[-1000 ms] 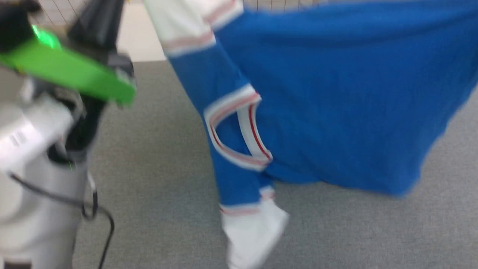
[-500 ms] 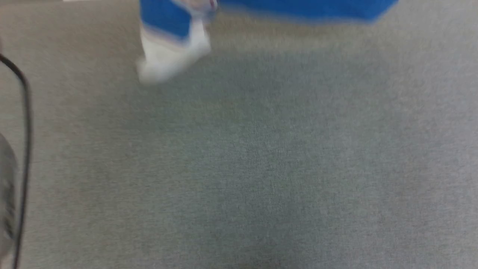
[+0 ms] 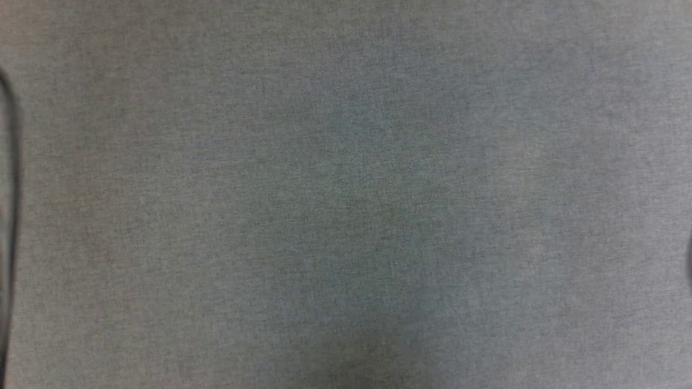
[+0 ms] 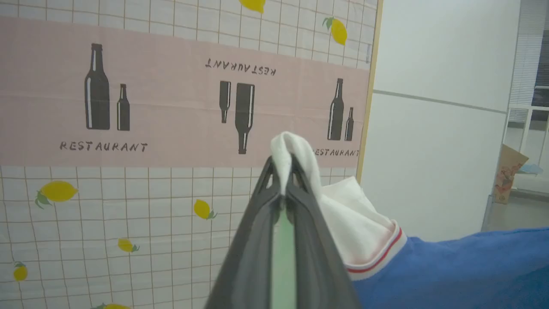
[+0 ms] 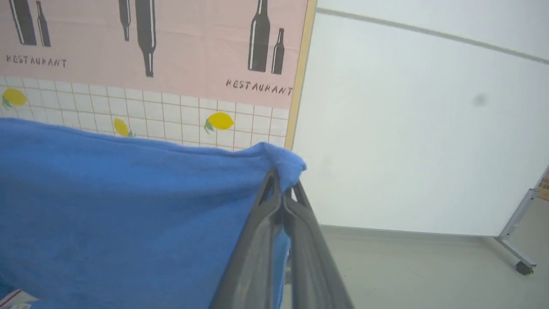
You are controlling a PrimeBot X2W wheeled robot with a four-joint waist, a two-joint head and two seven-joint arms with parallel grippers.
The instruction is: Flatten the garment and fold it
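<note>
Left gripper (image 4: 282, 169) first: my two long dark fingers are pressed together on a fold of white cloth that bunches over their tips. The cloth is a white panel of the bright blue sports jersey (image 4: 450, 270). Just right of the fingers the panel meets white trim with thin red stripes, and the blue body runs off to the right. My right gripper (image 5: 281, 182) is clamped tight too, pinching a blue corner of the same jersey, whose cloth hangs in a broad sheet to the left of those fingers. The jersey is held up off the ground between my two grippers. My head view looks down on a plain grey woven surface (image 3: 346, 194) with a thin dark cable (image 3: 10, 162) at its left edge. Farther off, behind the jersey, hangs a printed cloth backdrop (image 4: 128, 107) with black bottles on a pink band and yellow lemons on a white grid. Right of it stands a plain white wall (image 4: 429, 128), with a brown cardboard box (image 4: 510, 171) at the far right.
</note>
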